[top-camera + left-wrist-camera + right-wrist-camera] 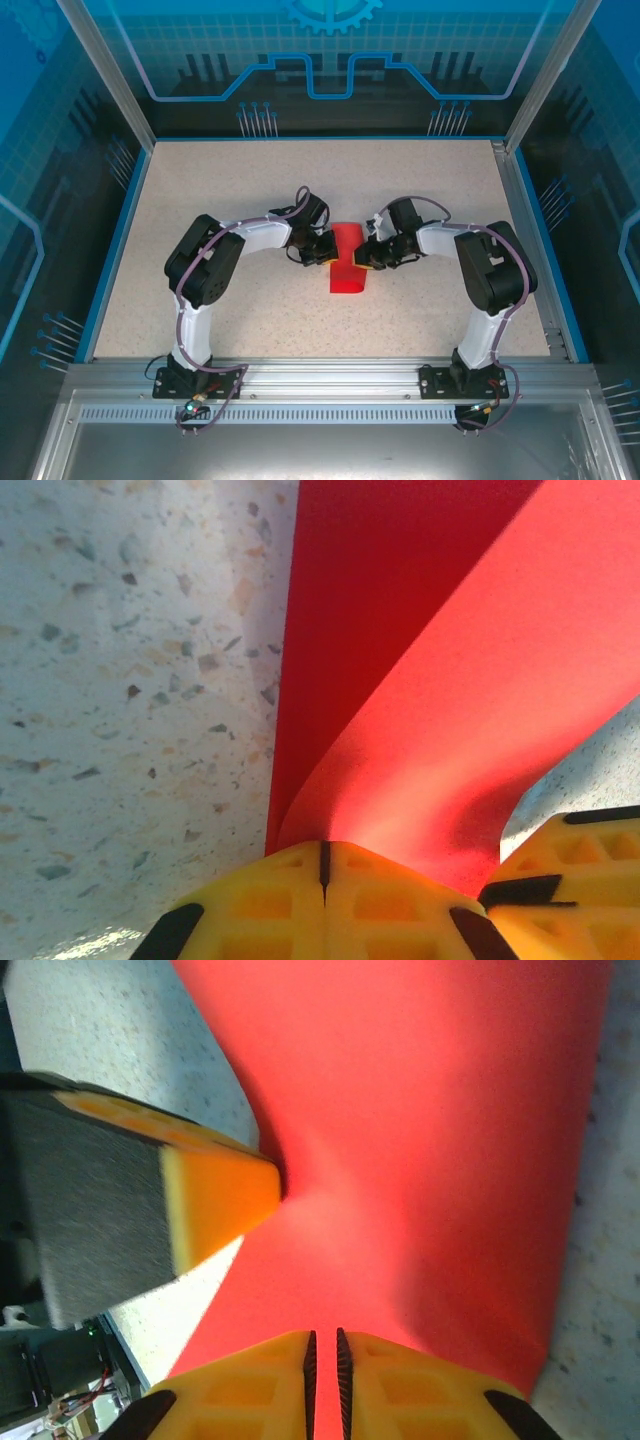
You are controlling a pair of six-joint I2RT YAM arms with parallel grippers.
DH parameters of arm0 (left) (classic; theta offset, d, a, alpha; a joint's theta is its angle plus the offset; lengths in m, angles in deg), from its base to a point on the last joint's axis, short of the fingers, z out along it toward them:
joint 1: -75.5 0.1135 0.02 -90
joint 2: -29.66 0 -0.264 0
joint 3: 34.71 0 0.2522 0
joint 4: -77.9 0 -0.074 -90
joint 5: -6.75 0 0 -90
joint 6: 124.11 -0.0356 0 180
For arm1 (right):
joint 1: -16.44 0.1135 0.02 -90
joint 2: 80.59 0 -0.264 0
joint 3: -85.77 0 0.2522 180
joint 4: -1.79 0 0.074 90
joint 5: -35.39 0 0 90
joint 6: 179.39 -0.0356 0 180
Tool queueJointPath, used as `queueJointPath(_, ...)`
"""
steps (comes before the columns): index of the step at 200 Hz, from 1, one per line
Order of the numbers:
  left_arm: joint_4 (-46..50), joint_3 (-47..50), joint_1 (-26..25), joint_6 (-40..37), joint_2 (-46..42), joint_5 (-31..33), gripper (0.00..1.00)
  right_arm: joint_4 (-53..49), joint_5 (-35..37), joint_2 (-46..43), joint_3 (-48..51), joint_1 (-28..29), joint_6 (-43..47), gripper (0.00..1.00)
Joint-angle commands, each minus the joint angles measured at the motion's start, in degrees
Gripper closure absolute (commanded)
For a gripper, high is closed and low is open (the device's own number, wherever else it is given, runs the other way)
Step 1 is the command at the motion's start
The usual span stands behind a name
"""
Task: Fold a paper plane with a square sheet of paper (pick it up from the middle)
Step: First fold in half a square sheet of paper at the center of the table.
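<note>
The square sheet of paper (347, 262) is bright red and lies bowed at the middle of the speckled table, between my two grippers. My left gripper (318, 247) is at its left edge. In the left wrist view the yellow jaws (323, 852) meet tightly, and the sheet (430, 680) curls up out of their tip. My right gripper (372, 252) is at the right edge. Its jaws (323, 1338) stand a thin slit apart with the red sheet (430, 1140) running in between them. The left gripper's fingers (215, 1195) pinch the left edge of the sheet, dimpling it.
The speckled table (250, 180) is bordered by a low blue rim (120, 230) and an aluminium frame (330, 375) along the near edge. Both arms bend inward from their bases (195, 375) (465, 378). Bare tabletop lies all round the paper.
</note>
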Motion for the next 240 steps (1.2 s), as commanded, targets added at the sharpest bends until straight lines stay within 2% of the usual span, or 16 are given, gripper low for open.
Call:
queueJointPath(1, 3.2, 1.5, -0.6, -1.5, 2.5, 1.6, 1.00, -0.3, 0.2, -0.1, 2.5, -0.4, 0.9, 0.84)
queueJointPath(51, 3.6, 1.6, -0.5, -1.8, 2.5, 1.8, 1.00, 0.5, 2.1, 1.9, 4.5, -0.4, 1.4, 0.84)
queueJointPath(122, 3.5, 1.5, -0.5, -1.7, 2.6, 1.8, 1.00, -0.3, -5.0, -4.3, 3.2, 0.2, 1.3, 0.84)
queueJointPath(195, 3.7, 1.6, -0.5, -1.8, 2.6, 1.8, 1.00, 1.9, 1.1, -0.4, 8.7, 0.7, 2.2, 0.84)
queueJointPath(240, 3.9, 1.6, -0.5, -2.0, 2.5, 2.1, 1.00, 2.4, -0.6, -4.1, 8.2, 1.3, 2.5, 0.84)
